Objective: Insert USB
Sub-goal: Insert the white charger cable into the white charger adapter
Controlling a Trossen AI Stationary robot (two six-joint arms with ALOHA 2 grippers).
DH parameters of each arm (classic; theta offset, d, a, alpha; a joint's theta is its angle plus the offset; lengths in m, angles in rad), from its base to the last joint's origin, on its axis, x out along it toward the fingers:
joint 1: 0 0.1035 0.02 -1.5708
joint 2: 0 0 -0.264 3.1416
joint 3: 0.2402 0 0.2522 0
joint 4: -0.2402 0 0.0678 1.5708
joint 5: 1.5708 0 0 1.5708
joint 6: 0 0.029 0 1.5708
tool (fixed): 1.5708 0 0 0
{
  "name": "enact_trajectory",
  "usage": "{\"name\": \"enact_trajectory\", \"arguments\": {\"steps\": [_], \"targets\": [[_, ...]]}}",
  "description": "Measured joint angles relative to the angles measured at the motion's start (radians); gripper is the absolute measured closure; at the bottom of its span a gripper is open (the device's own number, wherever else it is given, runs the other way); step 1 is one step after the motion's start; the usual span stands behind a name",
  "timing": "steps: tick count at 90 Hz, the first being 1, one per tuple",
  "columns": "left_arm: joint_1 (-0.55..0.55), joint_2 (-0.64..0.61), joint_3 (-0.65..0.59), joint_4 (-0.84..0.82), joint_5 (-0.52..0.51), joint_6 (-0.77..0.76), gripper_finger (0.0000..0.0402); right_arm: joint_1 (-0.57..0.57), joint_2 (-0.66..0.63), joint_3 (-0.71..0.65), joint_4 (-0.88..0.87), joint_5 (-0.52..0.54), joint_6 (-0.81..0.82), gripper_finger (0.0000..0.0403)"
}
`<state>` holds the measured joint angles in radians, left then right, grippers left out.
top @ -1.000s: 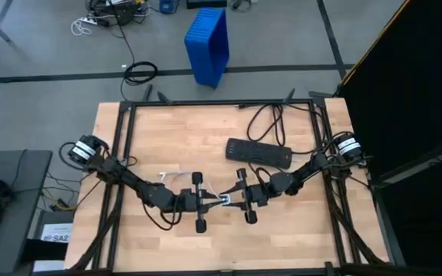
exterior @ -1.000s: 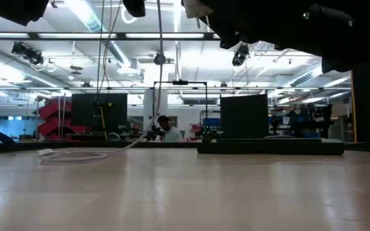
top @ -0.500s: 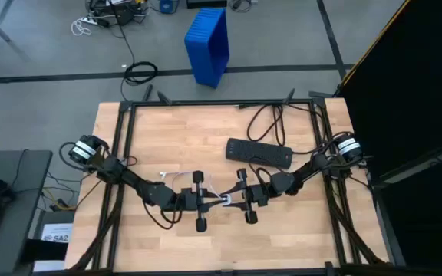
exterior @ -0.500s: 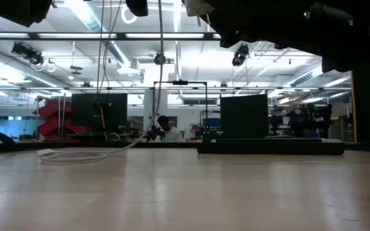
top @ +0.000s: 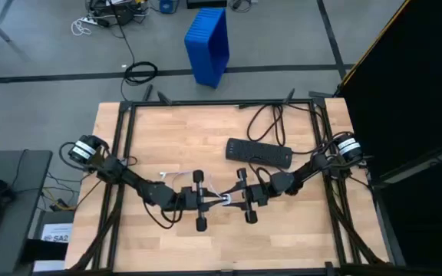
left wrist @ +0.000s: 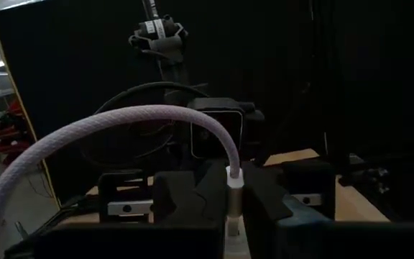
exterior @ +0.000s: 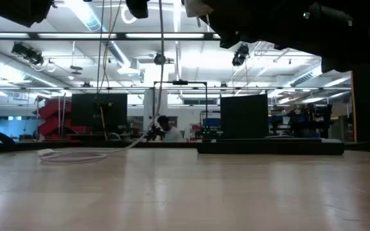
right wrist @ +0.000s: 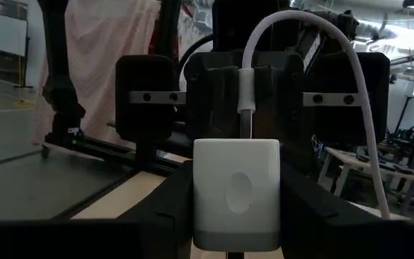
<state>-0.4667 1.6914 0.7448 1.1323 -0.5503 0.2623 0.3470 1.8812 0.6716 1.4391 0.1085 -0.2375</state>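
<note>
The two arms are meeting nose to nose near the middle of the desk [top: 298, 230], a bit toward its 6 o'clock edge.

The left gripper [top: 213, 202] is reaching in from 9 o'clock. Its jaws are squeezing shut on the plug end of the USB [left wrist: 233, 188]. In the left wrist view the plug is sitting right between the two dark fingers [left wrist: 185, 198], standing up out of them, and the white cable is bending up and over in a big curve away from the plug.

The right gripper [top: 232, 201] is reaching in from 3 o'clock. Its jaws are hugging a white charger block [right wrist: 237, 191], one finger on each side of it. In the right wrist view the USB plug is lining up just behind the block, at its far face. I cannot tell if the plug is going into the block or only touching it.

From above, the two grippers are almost touching, with the small white parts between them. The rest of the white cable is trailing off toward 10 o'clock and lying in a loose loop on the desk.

A black power strip [top: 258, 152] is lying close beside the right gripper, toward 1 o'clock, with its thick black cord curling toward 12 o'clock. A blue bin [top: 208, 44] is standing on the floor past the desk at 12 o'clock.
</note>
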Motion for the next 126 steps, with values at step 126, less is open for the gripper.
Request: {"name": "enact_trajectory", "arguments": {"steps": [126], "targets": [[0.006,0.0,0.002,-0.103,-0.071,-0.075,0.0398,0.005,-0.002,-0.002,0.023,-0.003,-0.008,0.0289]]}}
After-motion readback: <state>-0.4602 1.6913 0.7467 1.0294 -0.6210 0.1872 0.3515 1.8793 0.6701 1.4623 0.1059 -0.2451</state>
